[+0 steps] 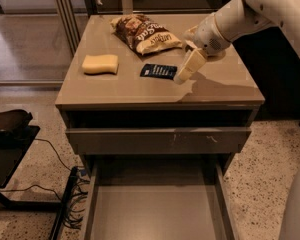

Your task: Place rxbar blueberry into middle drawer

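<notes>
The rxbar blueberry [158, 71], a small dark navy wrapper with white print, lies flat on the cabinet top [225, 81] near its middle. My gripper [182, 76] hangs from the white arm coming in from the upper right. It is tilted down and left, with its tip just right of the bar's right end, low over the top. The middle drawer [102, 184] is pulled out at the bottom of the view, and its flat grey floor is bare.
A brown-and-cream chip bag [145, 33] lies at the back of the top. A yellow sponge [100, 64] lies at the left. A drawer with a scuffed front panel [160, 140] sits above the open one. A black stand [10, 134] and cables [72, 204] are on the floor at left.
</notes>
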Robot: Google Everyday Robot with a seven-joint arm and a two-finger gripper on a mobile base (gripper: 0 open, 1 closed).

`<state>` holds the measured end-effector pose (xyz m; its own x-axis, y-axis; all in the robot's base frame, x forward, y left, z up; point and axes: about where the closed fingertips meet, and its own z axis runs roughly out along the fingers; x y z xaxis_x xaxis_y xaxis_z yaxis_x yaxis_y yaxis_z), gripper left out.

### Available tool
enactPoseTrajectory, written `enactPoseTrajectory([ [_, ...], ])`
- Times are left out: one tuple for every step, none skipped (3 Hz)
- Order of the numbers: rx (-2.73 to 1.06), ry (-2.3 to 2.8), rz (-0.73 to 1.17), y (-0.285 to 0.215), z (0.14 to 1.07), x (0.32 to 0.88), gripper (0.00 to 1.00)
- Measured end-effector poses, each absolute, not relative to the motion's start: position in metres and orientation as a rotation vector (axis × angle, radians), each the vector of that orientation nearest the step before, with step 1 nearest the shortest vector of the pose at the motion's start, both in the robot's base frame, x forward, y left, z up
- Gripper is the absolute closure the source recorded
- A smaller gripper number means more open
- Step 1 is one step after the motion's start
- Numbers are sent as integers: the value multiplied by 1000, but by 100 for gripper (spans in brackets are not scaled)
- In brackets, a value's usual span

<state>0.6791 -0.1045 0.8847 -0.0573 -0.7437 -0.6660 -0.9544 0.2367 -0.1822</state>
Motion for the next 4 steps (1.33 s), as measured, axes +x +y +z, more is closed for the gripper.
enactPoseTrajectory([
  [-1566,1881,449,-95,862,694,0],
  [-1577,1908,486,-84,844,706,0],
  [-1591,1925,514,-74,829,713,0],
  [-1593,1947,532,-71,819,719,0],
])
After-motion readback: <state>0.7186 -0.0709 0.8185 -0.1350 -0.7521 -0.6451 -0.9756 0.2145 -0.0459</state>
